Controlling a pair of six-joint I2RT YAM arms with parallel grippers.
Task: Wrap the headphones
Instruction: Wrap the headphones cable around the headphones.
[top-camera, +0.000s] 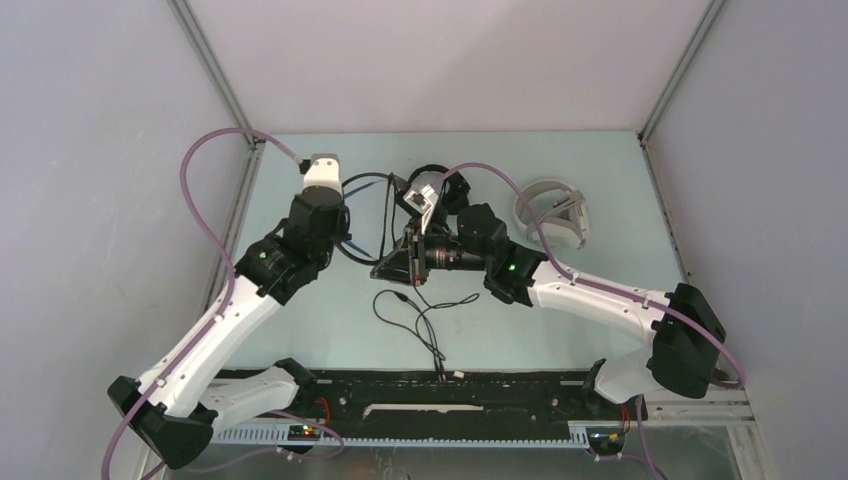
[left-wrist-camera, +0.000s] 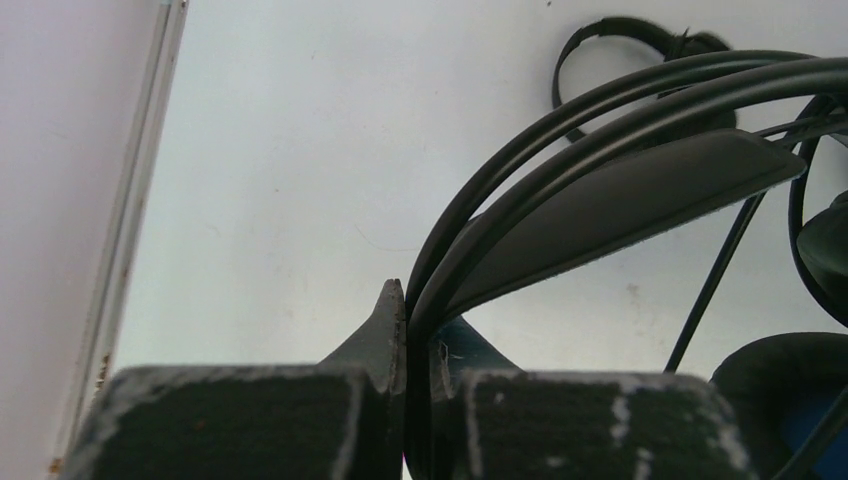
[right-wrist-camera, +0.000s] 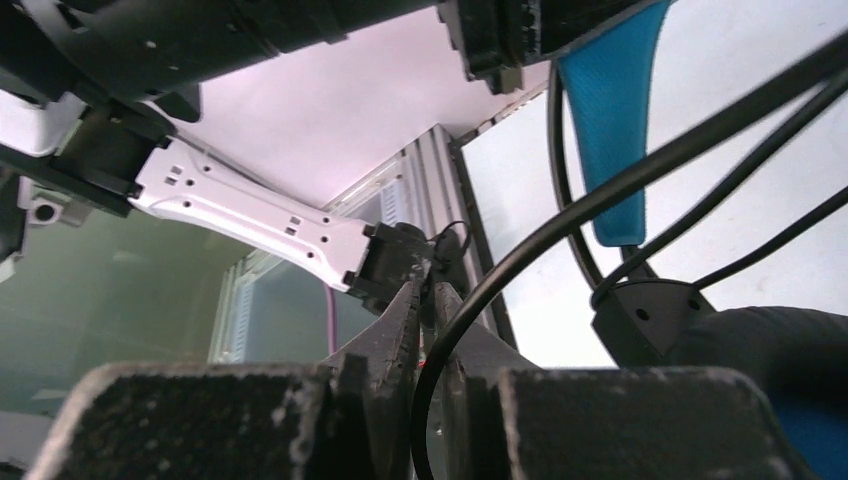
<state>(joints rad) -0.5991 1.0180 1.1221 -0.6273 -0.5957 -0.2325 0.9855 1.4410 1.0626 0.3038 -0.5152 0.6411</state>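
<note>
Black with a blue-lined band, the bulky headset (left-wrist-camera: 620, 190) is held between the two wrists over the pale green table (top-camera: 310, 330), to the left of the white headset (top-camera: 555, 215) in the overhead view. The left gripper (left-wrist-camera: 415, 335) is clenched on its headband. The twin black wire hoops run down between the fingertips, and the padded inner band arches away just above them.

The right gripper (right-wrist-camera: 428, 310) is pinched on a thin black cable (right-wrist-camera: 470, 300), which rises between its fingers and sweeps off to the upper right. In that wrist view, the bulky headset's blue lining and one dark ear cup (right-wrist-camera: 760, 340) sit just to the right of the cable.

The white headset lies on the table, well apart from both grippers. The slim black headset (left-wrist-camera: 620, 45) lies on the table left of the white headset, beyond the bulky one.

A loose cable run (top-camera: 420, 310) loops on the table left of the white headset and nearer the arm bases, ending in a plug (top-camera: 447, 373). Whether it is the same cable the right gripper holds cannot be told.
</note>
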